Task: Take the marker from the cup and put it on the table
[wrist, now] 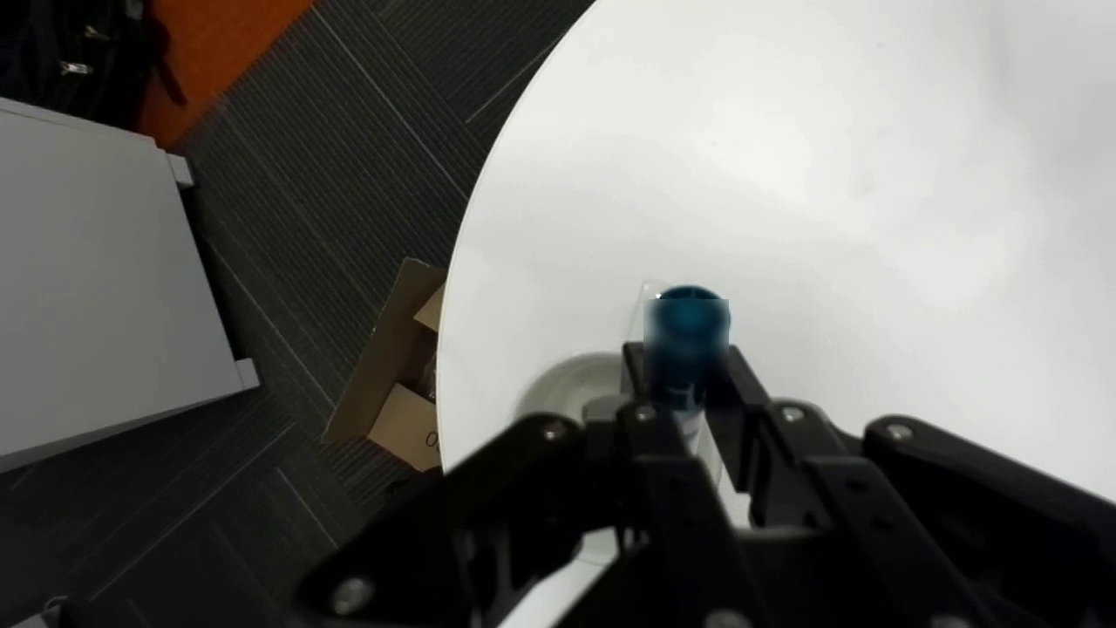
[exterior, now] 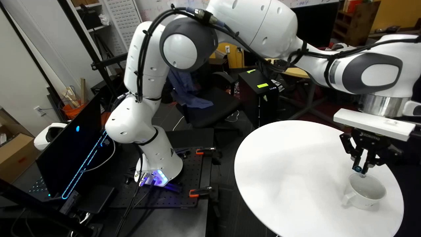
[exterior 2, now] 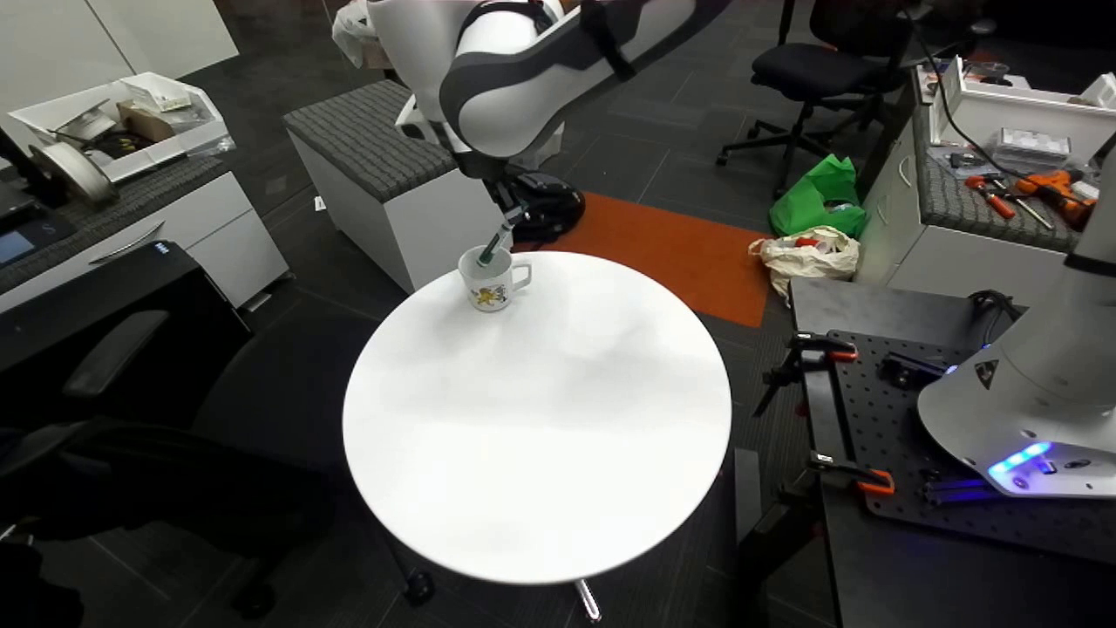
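Tool (wrist: 683, 371) clamps marker (wrist: 689, 323) near its upper end, presumably because the cup (exterior 2: 488, 286) on the table (exterior 2: 536, 427) blocks lower access.

I have the marker (wrist: 689, 321) clasped in my end effector (wrist: 684, 375): a short, thin stick with a dark teal end and a paler stretch along its body, held at a tilt, though I cannot tell whether its lower end touches the cup (exterior 2: 485, 288). The cup is a small white mug, upright, with a handle on one side and, in an exterior view, a yellowish and dark figure printed below the rim. It stands near the edge of the round, plain white surface (exterior 2: 540, 436).
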### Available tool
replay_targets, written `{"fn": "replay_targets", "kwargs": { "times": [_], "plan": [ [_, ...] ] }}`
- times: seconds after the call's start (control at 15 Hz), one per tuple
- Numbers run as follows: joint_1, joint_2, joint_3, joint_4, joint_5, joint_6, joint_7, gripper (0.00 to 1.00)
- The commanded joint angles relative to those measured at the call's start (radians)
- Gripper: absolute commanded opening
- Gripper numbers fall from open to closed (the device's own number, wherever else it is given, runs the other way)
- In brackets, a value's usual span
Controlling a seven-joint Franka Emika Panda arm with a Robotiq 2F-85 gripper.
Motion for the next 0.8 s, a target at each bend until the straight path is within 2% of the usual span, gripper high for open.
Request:
{"fn": "replay_targets", "kwargs": {
  "times": [0.0,0.33,0.73],
  "plan": [
    [0.006,-0.151,0.001,-0.177,-0.007,0.082,0.025,0.05],
    [0.014,-0.239,0.019,-0.285,0.011,0.223,0.023,0.05],
    [0.05,-0.206,0.065,-0.32,0.051,0.399,0.042,0.05]
  ]
}}
